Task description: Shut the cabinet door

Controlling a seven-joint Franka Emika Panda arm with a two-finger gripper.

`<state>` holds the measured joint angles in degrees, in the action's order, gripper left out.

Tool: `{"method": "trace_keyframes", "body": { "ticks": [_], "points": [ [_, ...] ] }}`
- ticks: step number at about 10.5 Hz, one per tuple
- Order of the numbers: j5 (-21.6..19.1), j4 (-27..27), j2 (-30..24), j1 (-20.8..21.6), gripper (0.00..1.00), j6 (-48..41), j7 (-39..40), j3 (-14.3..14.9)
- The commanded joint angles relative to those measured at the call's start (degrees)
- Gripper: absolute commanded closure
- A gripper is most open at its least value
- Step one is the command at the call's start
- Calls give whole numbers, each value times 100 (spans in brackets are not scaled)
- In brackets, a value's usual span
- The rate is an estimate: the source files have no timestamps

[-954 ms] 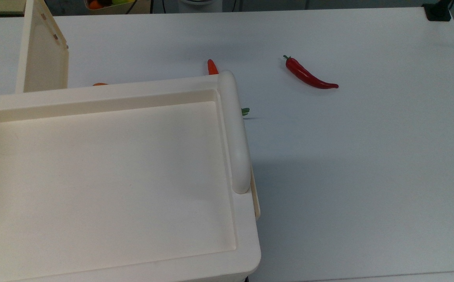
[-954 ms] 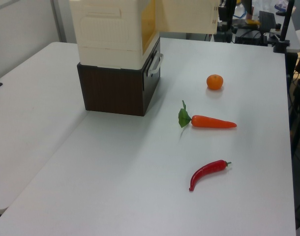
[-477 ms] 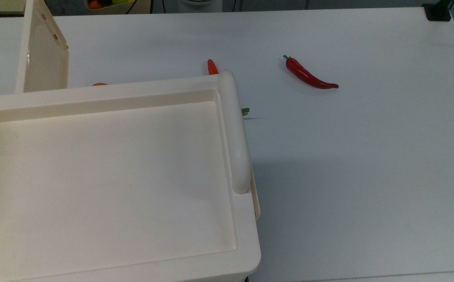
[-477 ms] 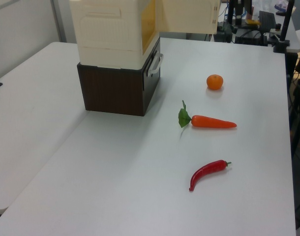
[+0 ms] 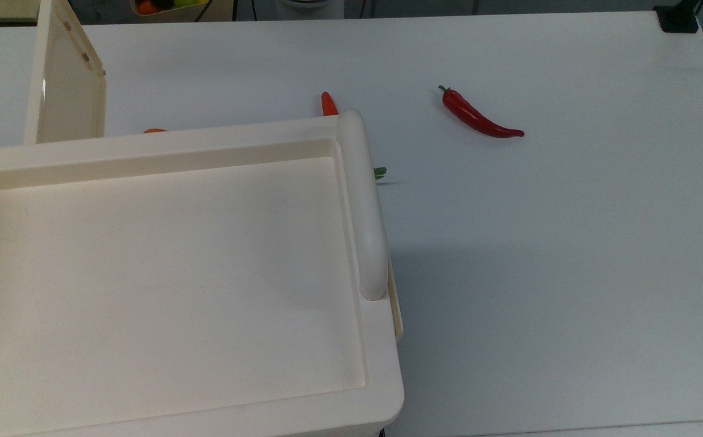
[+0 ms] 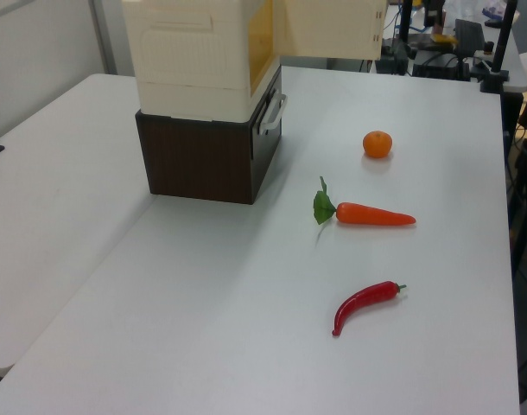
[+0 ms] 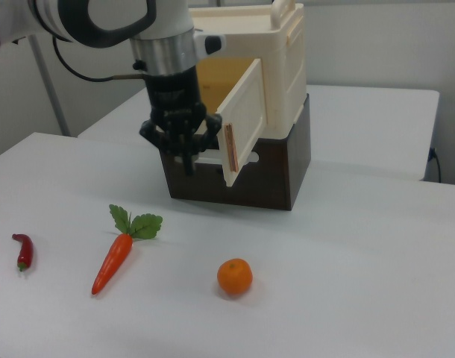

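The cream cabinet [image 7: 283, 67] stands on a dark brown base [image 7: 276, 175]; its wide recessed top [image 5: 163, 273] takes up the top view's left. The cabinet door [image 7: 246, 123] stands swung open, roughly square to the cabinet front, with a brown strip along its free edge. That door also shows as an upright panel [image 5: 66, 85] at the top view's upper left and as a panel [image 6: 333, 26] at the left view's top edge. My gripper [image 7: 187, 165] hangs pointing down out past the door's free edge, shut on nothing.
On the white table [image 7: 347, 283] lie an orange [image 7: 235, 277], a carrot [image 7: 115, 257] with green leaves and a red chili [image 7: 22, 250]. The thick bar handle [image 5: 363, 206] runs along the cabinet top. A drawer handle [image 6: 272, 112] sticks out of the brown base.
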<state>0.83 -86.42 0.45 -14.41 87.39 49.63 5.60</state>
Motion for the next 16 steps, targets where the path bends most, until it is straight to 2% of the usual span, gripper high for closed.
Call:
{"method": "trace_keyframes", "body": {
  "ticks": [1, 3, 9, 11, 13, 16],
  "points": [
    [101, -24, 122, -114, 100, 892, 721, -6],
    [5, -24, 280, -255, 100, 1470, 873, -6],
    [-13, -16, 781, -185, 100, 2686, 864, -41],
    [-74, -24, 694, -106, 100, 2608, 856, -129],
    [-197, -33, 650, 253, 100, 2329, 786, -164],
    [-794, -33, 667, 605, 96, 2194, 444, -164]
  ]
}}
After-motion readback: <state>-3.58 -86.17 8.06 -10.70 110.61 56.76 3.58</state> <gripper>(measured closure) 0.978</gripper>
